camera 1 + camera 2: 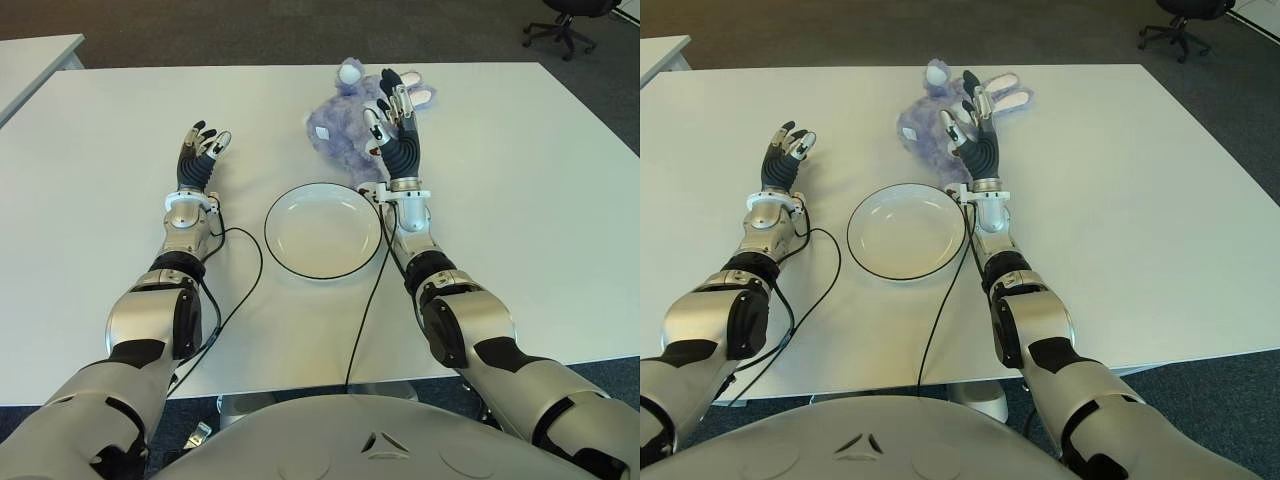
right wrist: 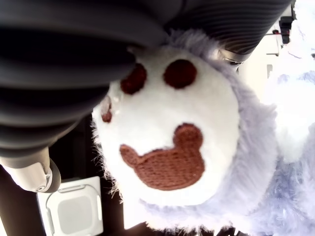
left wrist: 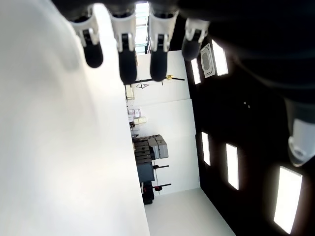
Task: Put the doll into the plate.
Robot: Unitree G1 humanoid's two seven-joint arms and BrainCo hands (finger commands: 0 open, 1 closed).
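- We see the doll (image 1: 345, 125) lying on the desk (image 1: 520, 180) just beyond the plate (image 1: 322, 230).
- Right hand (image 1: 392, 122) over the doll, fingers spread, grasping nothing.
- Left hand (image 1: 200, 152) left of the plate, relaxed, empty.

A white table (image 1: 520, 230) fills most of the frame, its far edge running across the upper part. A second white tabletop (image 1: 30, 60) juts in at the upper left corner. Dark carpet (image 1: 250, 30) stretches along the top, and the wheeled base of a black office chair (image 1: 562, 30) stands at the upper right. Thin black cables (image 1: 235, 290) loop across the table in the centre and trail off its near edge at the lower centre.
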